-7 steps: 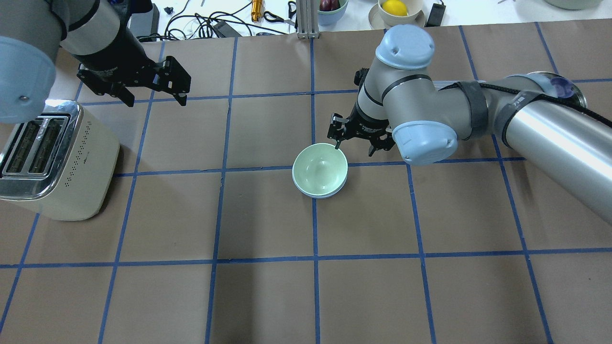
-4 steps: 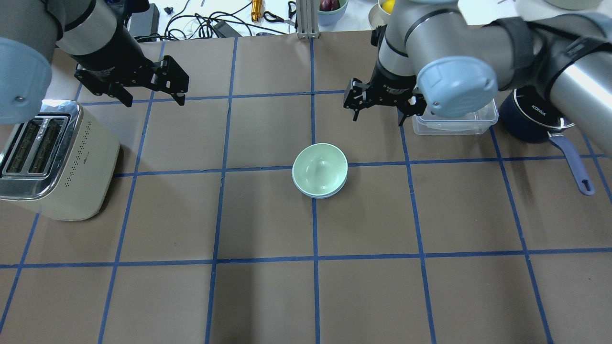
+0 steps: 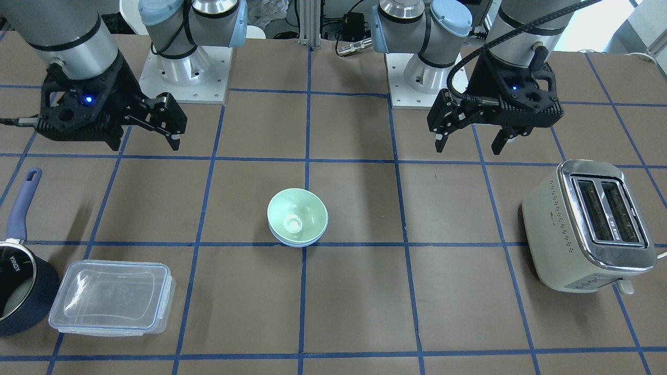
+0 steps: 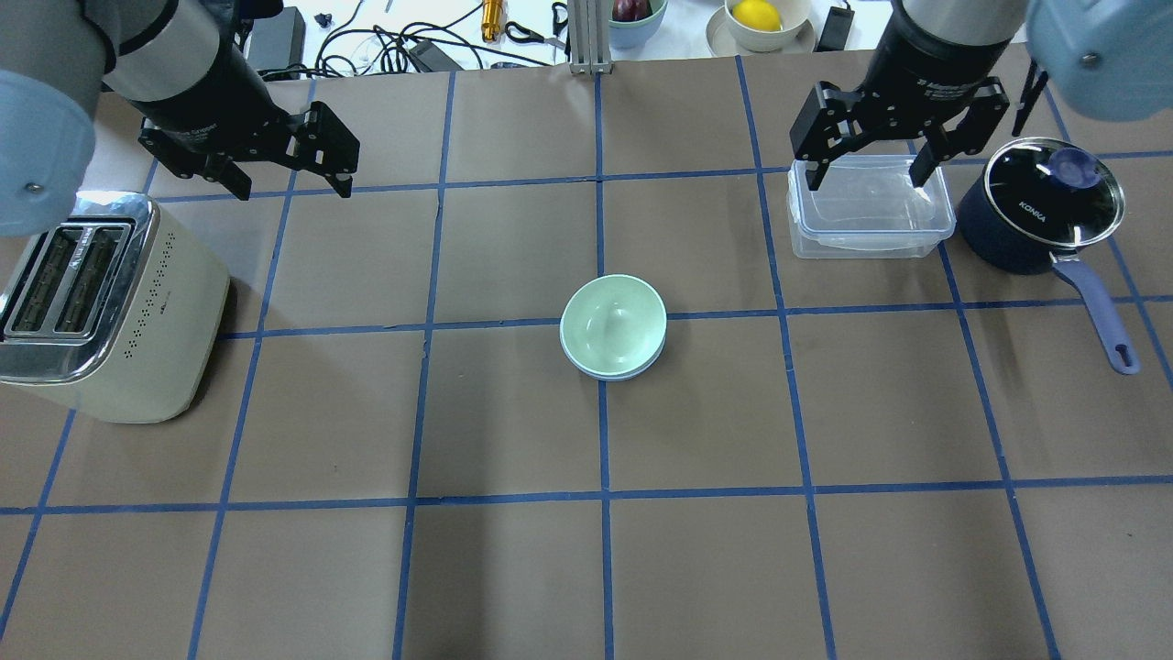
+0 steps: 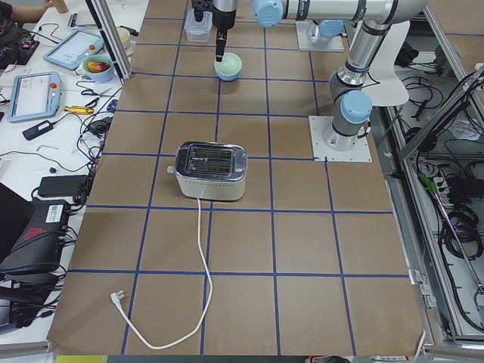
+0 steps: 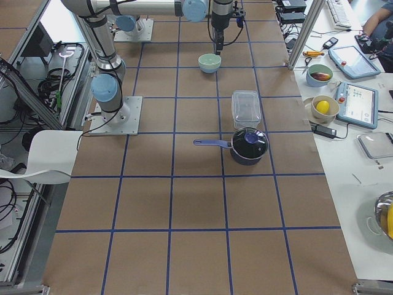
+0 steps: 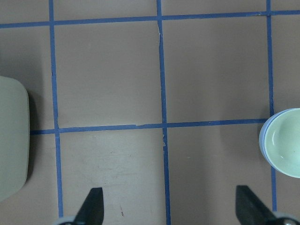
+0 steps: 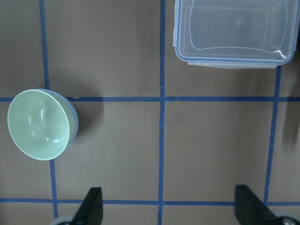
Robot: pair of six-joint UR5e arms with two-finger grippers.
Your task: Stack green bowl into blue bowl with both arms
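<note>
Right arm [image 4: 944, 37] has pulled back from the bowls to 2 o'clock, over the clear container [image 4: 871, 220], jaws apart and empty. Left arm [image 4: 174, 64] is unchanged at 10 o'clock by the toaster [image 4: 110, 312], jaws also apart. Green bowl [image 4: 612, 323] sits nested in the blue bowl [image 3: 298, 242] mid-tabletop [image 4: 513, 568]. Both arms are clear of it, so the stack looks done.
</note>
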